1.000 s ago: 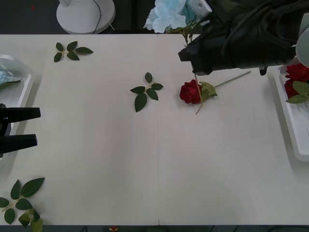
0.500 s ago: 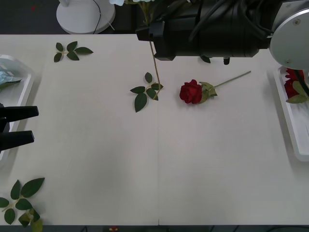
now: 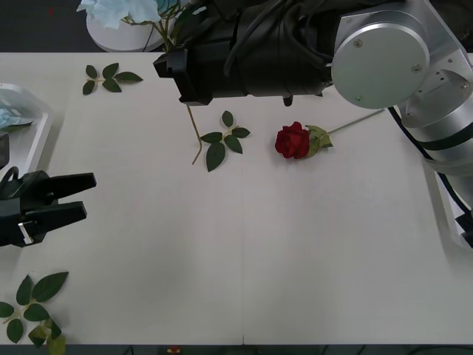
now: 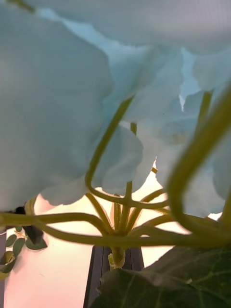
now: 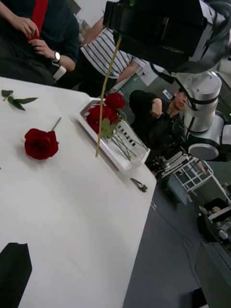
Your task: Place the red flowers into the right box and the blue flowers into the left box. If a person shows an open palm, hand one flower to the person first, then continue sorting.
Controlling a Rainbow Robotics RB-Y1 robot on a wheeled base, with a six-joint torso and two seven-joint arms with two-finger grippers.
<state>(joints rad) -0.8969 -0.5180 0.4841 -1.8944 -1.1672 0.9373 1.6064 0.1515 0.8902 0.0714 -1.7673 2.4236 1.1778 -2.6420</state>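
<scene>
My right gripper (image 3: pixel 174 68) is shut on a blue flower; its pale bloom (image 3: pixel 122 10) is at the table's far left edge and its thin stem (image 3: pixel 195 137) hangs above the table. In the right wrist view the petals (image 4: pixel 72 106) are close up. A red flower (image 3: pixel 293 140) lies on the table right of centre. The right box (image 5: pixel 126 166) holds red flowers (image 5: pixel 103 113). The left box (image 3: pixel 33 144) holds another blue flower (image 3: pixel 9 118). Near that box, my left gripper (image 3: pixel 87 195) is open and holds nothing.
Loose green leaf sprigs lie mid-table (image 3: pixel 224 140), at the far left (image 3: pixel 109 78) and at the near left corner (image 3: pixel 29 303). A white round base (image 3: pixel 129 26) stands beyond the far edge. My right arm (image 3: pixel 380 55) spans the back of the table.
My right arm has swung left with the blue flower, from over the red flower to left of centre. My left gripper has moved out over the table.
</scene>
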